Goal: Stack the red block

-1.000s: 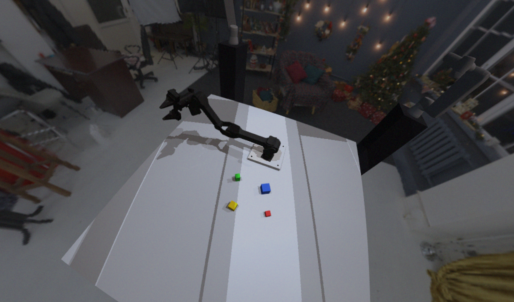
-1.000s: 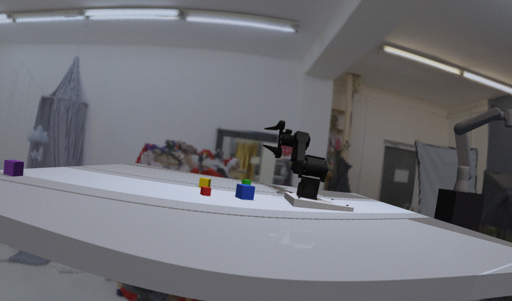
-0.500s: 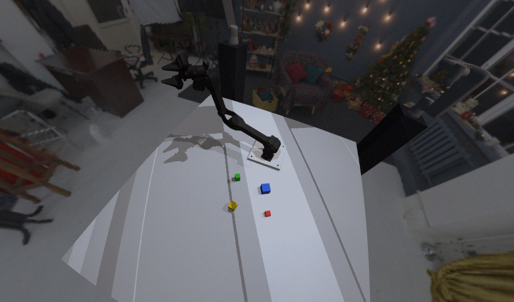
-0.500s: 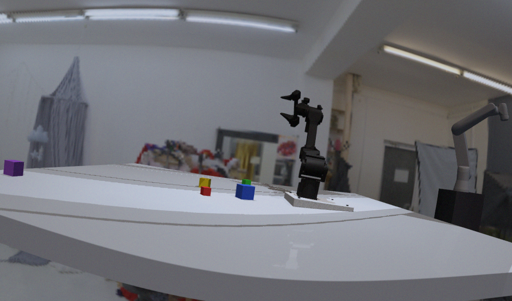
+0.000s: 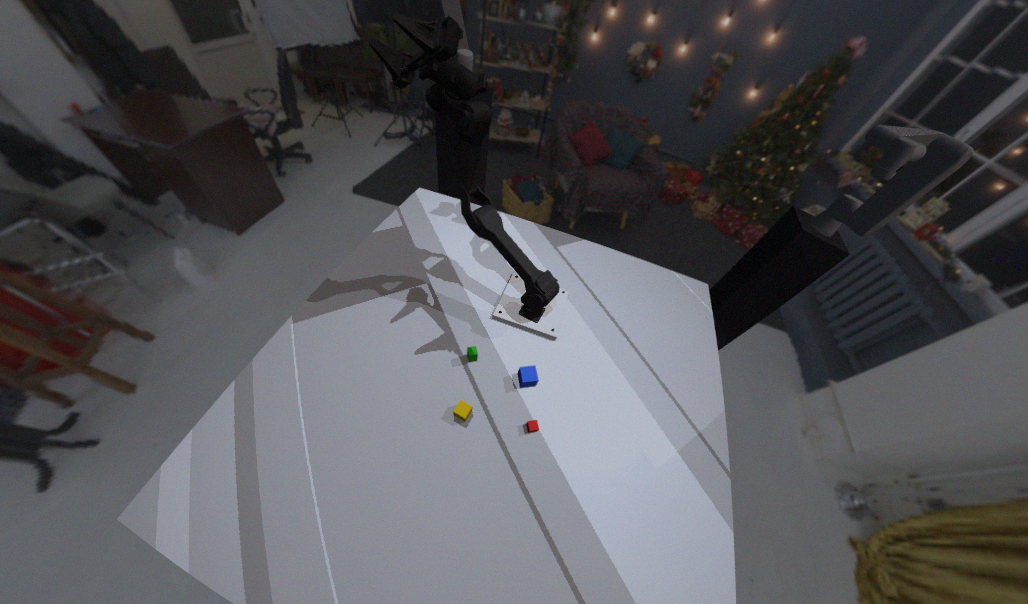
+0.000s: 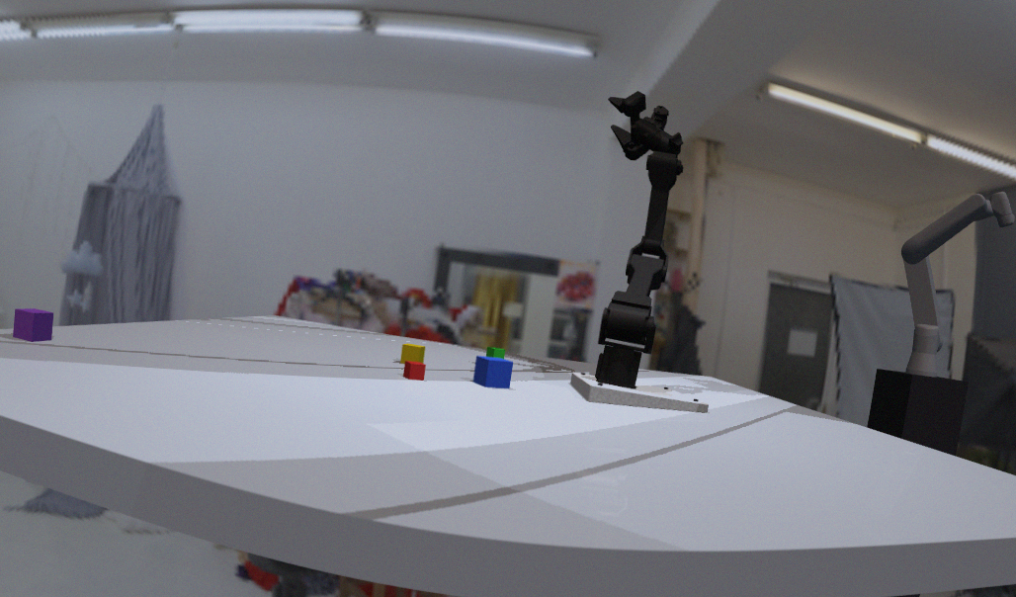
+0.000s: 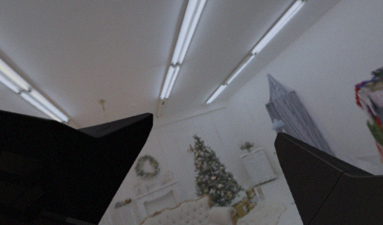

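The small red block [image 5: 532, 426] [image 6: 414, 371] sits on the white table, apart from the green tower. The green tower [image 5: 472, 354] [image 6: 495, 352] looks like a small green block on the table, near the arm's base; its lower part is hidden behind the blue block in the exterior view. Nothing rests on it. My gripper [image 5: 383, 30] [image 6: 611, 113] [image 7: 214, 129] is open and empty, raised high above the table and far from both. The wrist view shows only the room between the spread fingers, no blocks.
A larger blue block [image 5: 527, 376] [image 6: 492, 372] stands between the red block and the arm's base plate [image 5: 514, 322] [image 6: 631, 398]. A yellow block [image 5: 462, 410] [image 6: 412, 353] lies near the green one. A purple block [image 6: 33, 324] is far left in the exterior view.
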